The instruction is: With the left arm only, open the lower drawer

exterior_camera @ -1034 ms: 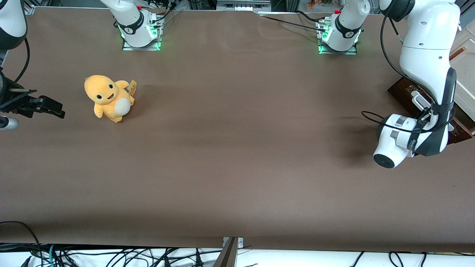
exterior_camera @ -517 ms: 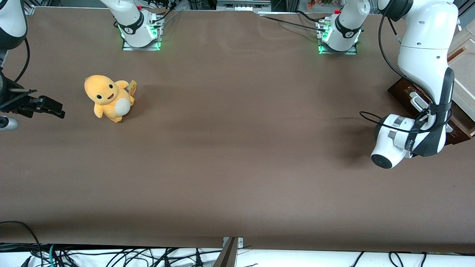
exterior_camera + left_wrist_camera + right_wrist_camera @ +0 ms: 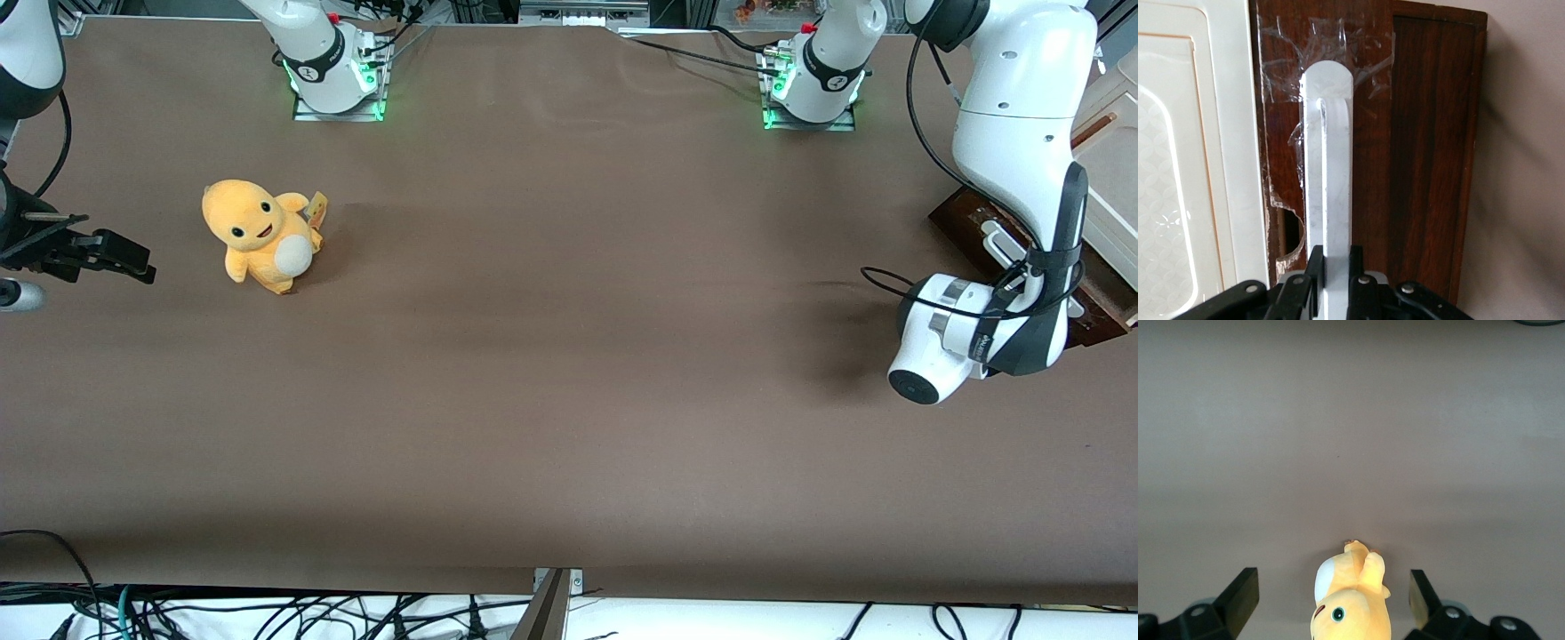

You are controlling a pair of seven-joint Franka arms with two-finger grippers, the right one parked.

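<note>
Two fingers (image 3: 1315, 267) of the gripper (image 3: 1331, 270) clamped on the white handle (image 3: 1328, 167), one on each side of the bar near its middle. Gripped that way, by judgement, so a straight pull carries the drawer (image 3: 1425, 133) out along its runners without twisting. Drawer set in the cream cabinet (image 3: 1111, 191) at the working arm's end of the table (image 3: 569, 400), dark wood front facing the table's middle. Left arm (image 3: 1022, 160) bent down over the drawer front, wrist low, hiding the gripper from the front camera. Front seems to stand a little proud of the cabinet body, yet no inside showing: contents, if any, cannot be told. Clear tape and a chipped edge visible on the wood beside the handle. Yellow plush (image 3: 260, 234) well apart, toward the parked arm's end, clear of any pull.
</note>
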